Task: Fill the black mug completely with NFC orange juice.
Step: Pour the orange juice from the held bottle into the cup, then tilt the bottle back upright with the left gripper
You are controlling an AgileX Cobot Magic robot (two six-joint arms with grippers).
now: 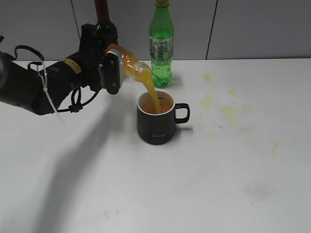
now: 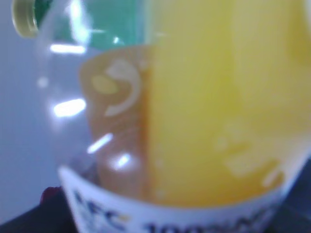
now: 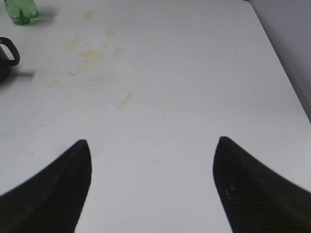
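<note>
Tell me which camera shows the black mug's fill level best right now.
The exterior view: the black mug is whole, its open top visible with juice streaming in. The right wrist view catches only its handle at the left edge. The left wrist view shows none of it.

A broad matte white table [image 1: 204, 194] fills most of the exterior view. Pale yellow stains [image 1: 228, 110] are scattered across its surface toward 3 o'clock. Behind it, at 12 o'clock, stands a wall of flat grey panels [image 1: 252, 26] divided by thin dark vertical seams. Even, diffuse light falls from above, leaving soft grey shadows on the tabletop toward 8 o'clock.
</note>
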